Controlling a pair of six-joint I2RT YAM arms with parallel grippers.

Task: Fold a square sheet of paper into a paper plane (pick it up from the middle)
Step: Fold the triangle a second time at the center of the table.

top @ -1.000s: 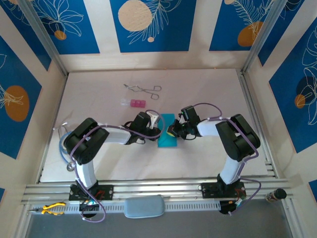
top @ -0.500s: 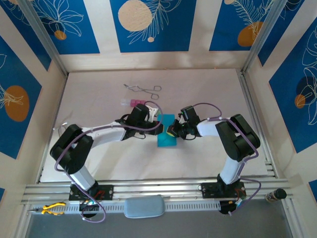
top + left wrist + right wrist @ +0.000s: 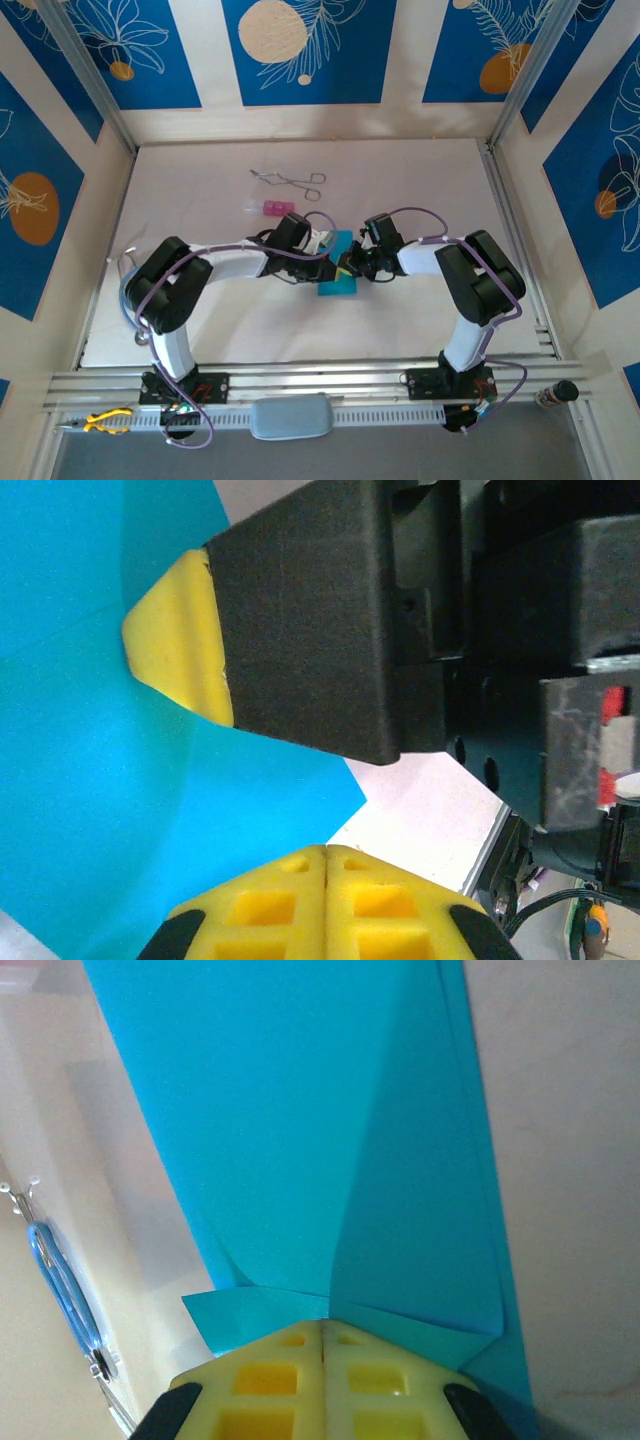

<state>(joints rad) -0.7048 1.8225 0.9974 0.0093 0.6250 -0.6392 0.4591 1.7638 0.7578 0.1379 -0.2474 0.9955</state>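
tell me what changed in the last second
The left gripper moved right, onto the paper, close to the right gripper; its jaws are now shut. The right gripper, paper, forceps and pink block stayed put.

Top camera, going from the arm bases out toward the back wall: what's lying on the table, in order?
cyan paper → pink block → metal forceps

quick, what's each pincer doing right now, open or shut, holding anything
left pincer: shut, tips at the blue paper, grip on it cannot be told
right pincer: shut, tips at the paper's folded edge, grip cannot be told
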